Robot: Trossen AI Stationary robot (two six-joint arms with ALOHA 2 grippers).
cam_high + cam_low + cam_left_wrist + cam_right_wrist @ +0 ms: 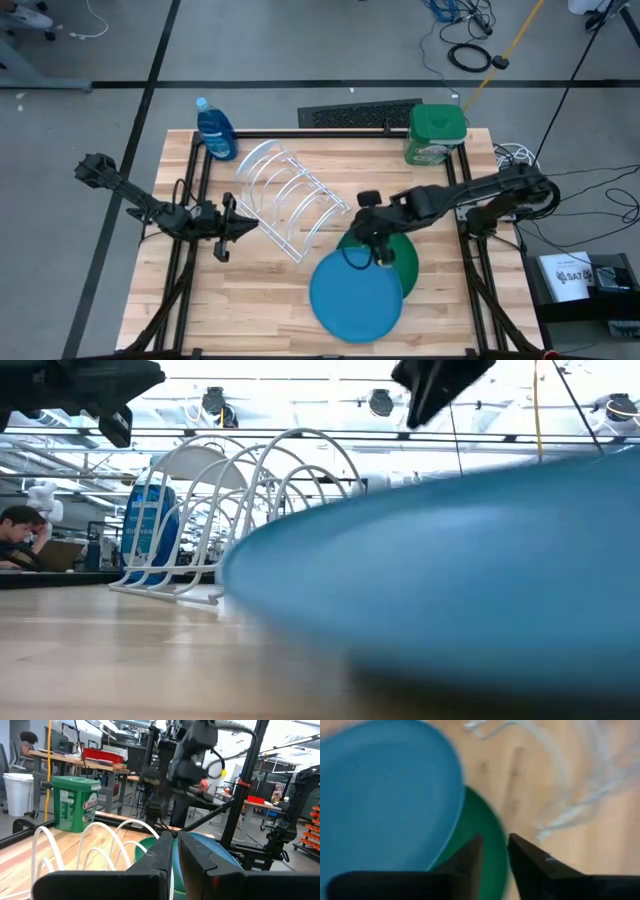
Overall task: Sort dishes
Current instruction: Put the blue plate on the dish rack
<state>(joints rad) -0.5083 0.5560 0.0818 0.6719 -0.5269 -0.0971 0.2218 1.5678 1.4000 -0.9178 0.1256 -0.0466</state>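
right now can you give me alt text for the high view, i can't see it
Seen from above, the right hand hovers over a dark green plate partly covered by a blue plate on a wooden table. The left hand waits beside a white wire rack holding a white plate; a blue bottle and green-lidded tub stand behind.

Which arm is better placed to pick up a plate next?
The right. Its gripper hangs over the dark green plate, fingers slightly apart over its rim beside the blue plate. The left gripper waits beyond the white rack.
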